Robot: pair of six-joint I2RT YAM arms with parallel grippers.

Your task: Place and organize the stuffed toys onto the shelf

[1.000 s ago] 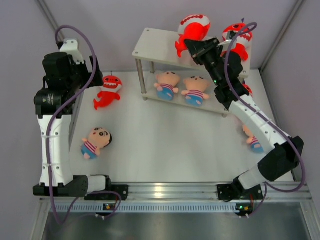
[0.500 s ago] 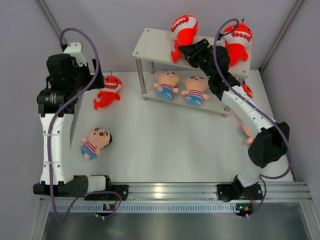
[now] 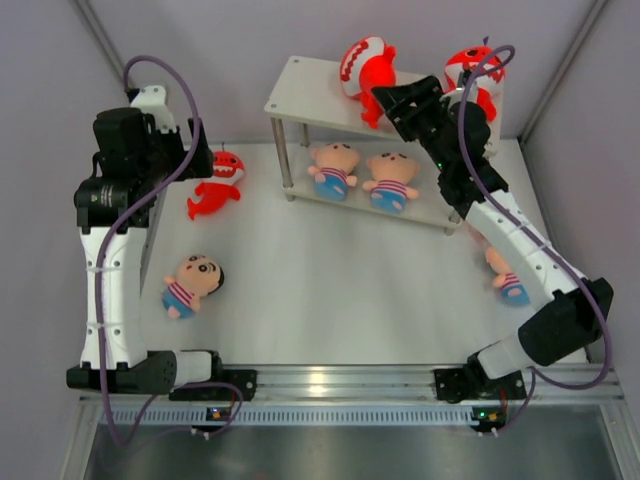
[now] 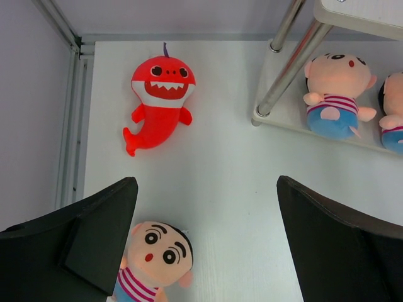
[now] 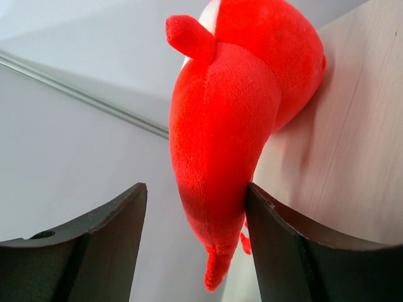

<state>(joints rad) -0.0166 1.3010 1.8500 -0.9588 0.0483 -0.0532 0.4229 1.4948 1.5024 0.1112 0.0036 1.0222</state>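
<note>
On the shelf's top board (image 3: pixel 300 85) lie two red sharks, one in the middle (image 3: pixel 365 65) and one at the right end (image 3: pixel 475 70). My right gripper (image 3: pixel 385 100) is open around the tail of the middle shark (image 5: pixel 233 107): its right finger (image 5: pixel 277 239) touches the plush, the left one stands apart. Two boy dolls (image 3: pixel 335 165) (image 3: pixel 392 178) lie on the lower tier. My left gripper (image 4: pixel 206 182) hangs open and empty above the table, over a red shark (image 4: pixel 160 94) and a boy doll (image 4: pixel 154 251).
A further boy doll (image 3: pixel 505 278) lies on the table at the right, partly hidden behind my right arm. The shelf's silver legs (image 4: pixel 293 60) stand right of the left gripper. Frame rails run along the table's left and back edges.
My right gripper has opened and let go of the red shark, which now rests on the top board. The left arm has barely shifted.
</note>
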